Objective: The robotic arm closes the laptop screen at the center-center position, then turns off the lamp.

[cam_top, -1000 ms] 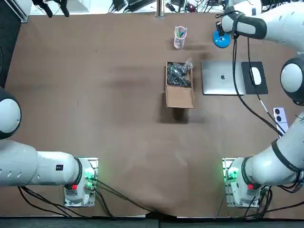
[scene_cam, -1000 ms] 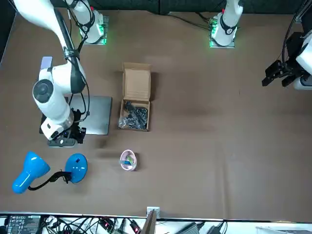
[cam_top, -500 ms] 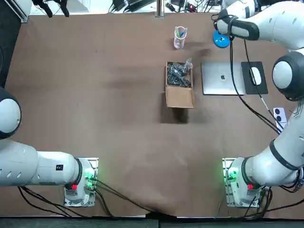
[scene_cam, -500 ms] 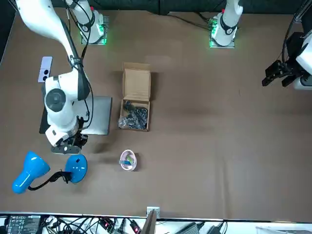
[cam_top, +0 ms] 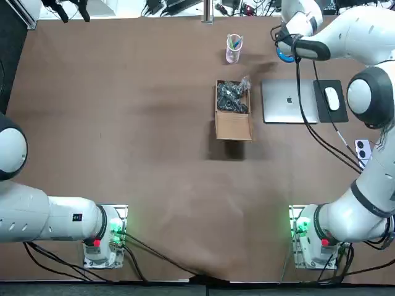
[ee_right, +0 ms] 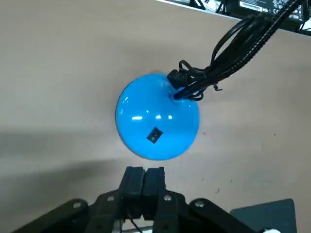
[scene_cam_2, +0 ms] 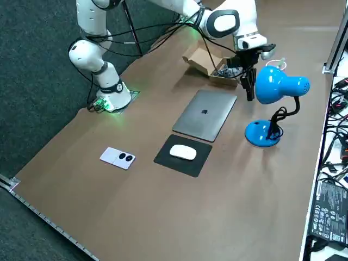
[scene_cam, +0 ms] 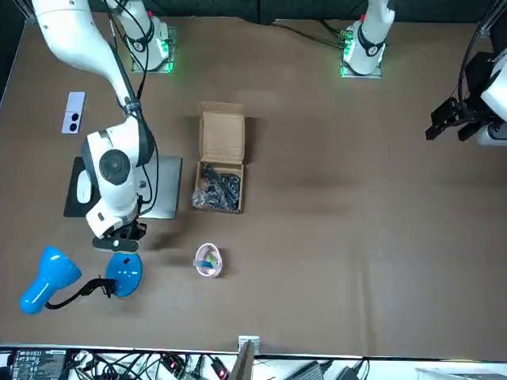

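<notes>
While the laptop point(cam_top: 289, 100) lies folded flat, the right hand point(ee_right: 144, 171) — closed, empty — hovers near the lamp base point(ee_right: 158, 116)

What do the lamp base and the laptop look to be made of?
Lamp base: glossy blue, likely plastic or painted metal, with bright highlights. Laptop: matte grey metal, probably aluminium, evenly dull. Right gripper, jaws shut, hangs close by the base.

Right arm's jaws: over the brown table point(cam_top: 123, 123), just short of the blue desk lamp's round base point(ee_right: 158, 116). Robotward of the jaws lies the closed silver laptop point(cam_top: 289, 100); left of it the open cardboard box point(cam_top: 233, 120), right of it the white mouse point(cam_top: 332, 98) on the black mouse pad point(cam_top: 339, 114).
</notes>
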Controlling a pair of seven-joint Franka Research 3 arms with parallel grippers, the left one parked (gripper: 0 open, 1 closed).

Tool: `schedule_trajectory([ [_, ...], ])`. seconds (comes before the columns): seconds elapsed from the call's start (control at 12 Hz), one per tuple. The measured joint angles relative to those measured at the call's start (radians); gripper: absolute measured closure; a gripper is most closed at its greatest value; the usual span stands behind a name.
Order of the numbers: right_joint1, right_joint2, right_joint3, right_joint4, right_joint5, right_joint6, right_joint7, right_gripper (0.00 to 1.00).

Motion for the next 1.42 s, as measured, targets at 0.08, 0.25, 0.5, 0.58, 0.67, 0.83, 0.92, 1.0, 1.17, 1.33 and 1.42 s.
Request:
schedule_trajectory([
  [0.08,-0.001,0.008,-0.002,0.002,-0.008,0.009,0.002,0.98],
  [0.25,-0.004,0.024,-0.007,0.004,-0.011,0.044,0.002,0.98],
  [0.5,-0.02,0.054,-0.014,0.006,-0.014,0.122,0.002,0.98],
  [0.58,-0.025,0.063,-0.015,0.006,-0.02,0.14,0.002,0.98],
  [0.67,-0.031,0.073,-0.015,0.006,-0.024,0.157,0.002,0.98],
  [0.83,-0.04,0.089,-0.015,0.007,-0.032,0.187,0.002,0.98],
  [0.92,-0.043,0.096,-0.015,0.007,-0.037,0.194,0.002,0.98],
  [1.0,-0.046,0.102,-0.015,0.007,-0.042,0.202,0.002,0.98],
  [1.17,-0.054,0.112,-0.015,0.008,-0.045,0.226,0.002,0.98],
  [1.33,-0.062,0.12,-0.015,0.008,-0.047,0.242,0.002,0.98],
  [1.42,-0.064,0.123,-0.015,0.008,-0.05,0.248,0.002,0.98],
])
